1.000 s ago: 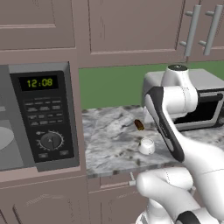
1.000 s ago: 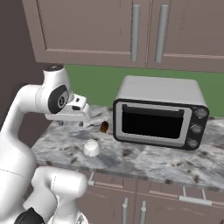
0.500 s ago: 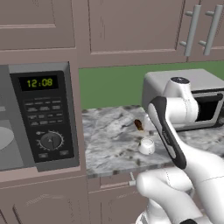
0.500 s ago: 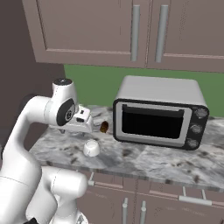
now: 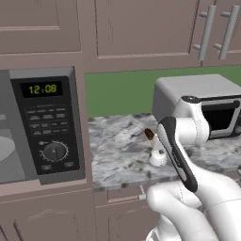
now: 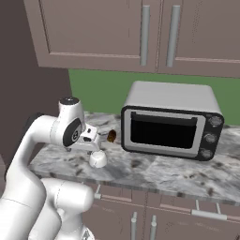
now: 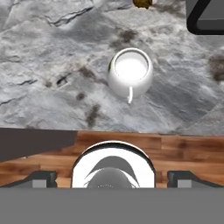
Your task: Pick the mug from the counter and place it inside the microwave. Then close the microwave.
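Observation:
The small white mug (image 6: 98, 160) stands upright on the marbled counter (image 6: 154, 171), close to its front edge. In the hand view the mug (image 7: 130, 74) is seen from above, its handle turned toward the counter edge. My gripper (image 6: 96, 148) hangs just above the mug, slightly to its front, with the fingertips (image 7: 41, 179) far apart and nothing between them. The mug (image 5: 157, 157) is partly covered by my gripper in the left base view. The microwave (image 5: 47, 122) stands at the left, with its green clock lit and part of its cavity with a pale turntable showing.
A small brown-and-red oblong object (image 6: 111, 136) lies on the counter just behind the mug. A light-grey toaster oven (image 6: 171, 122) stands to the right of it. Cabinet doors with bar handles hang above, and the green wall is behind.
The arm has folded down and the hand has dropped toward the mug. The jaws stay wide. The mug and the brown object have not moved.

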